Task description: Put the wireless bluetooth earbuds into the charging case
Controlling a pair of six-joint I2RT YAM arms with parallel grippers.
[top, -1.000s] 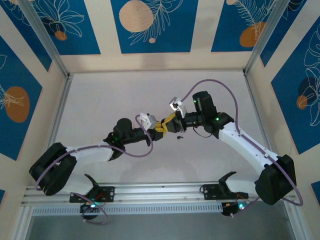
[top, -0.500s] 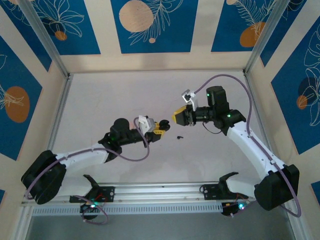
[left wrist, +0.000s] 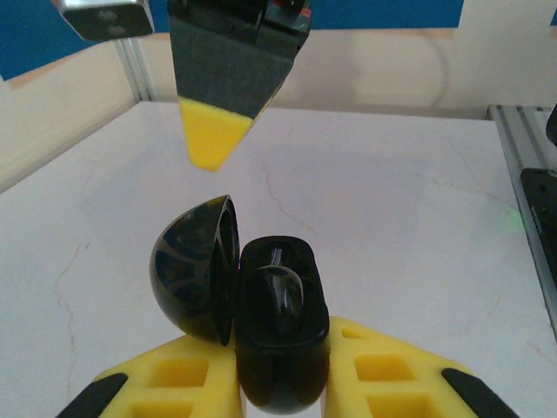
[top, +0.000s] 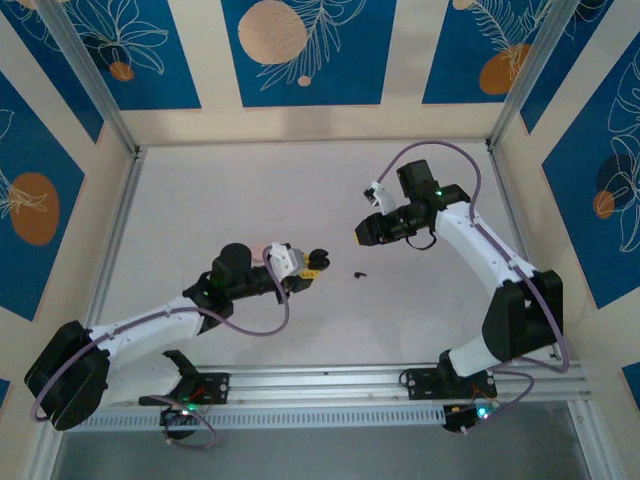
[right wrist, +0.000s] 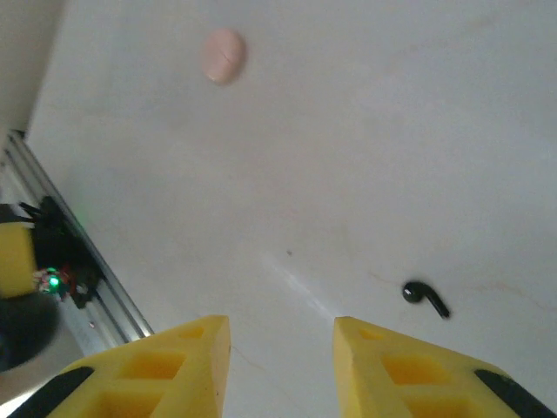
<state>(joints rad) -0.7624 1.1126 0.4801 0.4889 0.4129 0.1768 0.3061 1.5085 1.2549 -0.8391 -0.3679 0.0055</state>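
Both arms have pulled apart since a second ago, when the two grippers met over the middle of the table point(top: 200, 200); the right gripper point(top: 361, 233) has backed off toward the right edge and lowered, and the left gripper point(top: 306, 264) has drawn back toward the near edge. From above, the left one carries the black charging case point(top: 319, 256) with it; a loose black earbud point(top: 358, 273) lies on the table between the two grippers, near the middle and apart from both.

From the left wrist, the yellow fingers point(left wrist: 392, 374) are clamped on the case point(left wrist: 278, 348), which stands upright with its lid point(left wrist: 196, 270) swung open to the left; a glossy dark shape point(left wrist: 283, 296) sits in the well and looks like one earbud already seated, though black on black leaves that uncertain. The right gripper's yellow tip point(left wrist: 209, 144) hangs above and beyond the case, not touching it.

From the right wrist, the right gripper point(right wrist: 280, 326) has its jaws spread with nothing between them; the loose earbud point(right wrist: 424, 296) lies on the table just beyond the right-hand finger. A pale pink piece point(right wrist: 223, 55) with a seam rests well apart; earbud or closed case, it cannot be told.

The parting reads as one insertion finished; the loose black earbud seems the next pick.
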